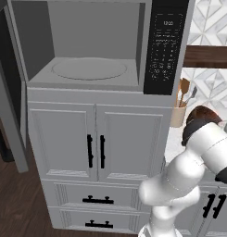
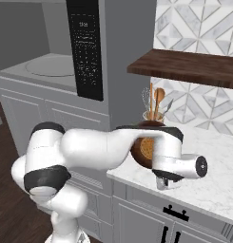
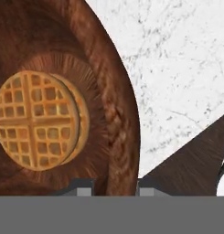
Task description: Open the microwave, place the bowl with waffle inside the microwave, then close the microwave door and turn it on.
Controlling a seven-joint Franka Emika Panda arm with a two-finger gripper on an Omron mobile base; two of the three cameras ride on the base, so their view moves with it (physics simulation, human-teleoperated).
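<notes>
The microwave (image 1: 94,46) stands open, its grey cavity and round turntable plate (image 1: 89,69) bare, with the black keypad panel (image 1: 165,46) at right. The microwave door (image 1: 10,106) is swung out at the far left. To the right of the microwave, the dark brown bowl with waffle (image 2: 144,147) hangs tilted just above the marble counter (image 2: 208,180), beside my white hand. In the hand view my gripper (image 3: 113,187) is shut on the bowl with waffle (image 3: 109,91), one fingertip (image 3: 79,187) inside the rim and one outside. The golden waffle (image 3: 38,121) lies in the bowl's bottom.
A beige utensil holder (image 2: 153,114) with wooden spoons stands on the counter just behind the bowl. A dark wooden shelf (image 2: 184,66) juts from the tiled wall above. Grey cabinets and drawers (image 1: 94,148) sit below the microwave.
</notes>
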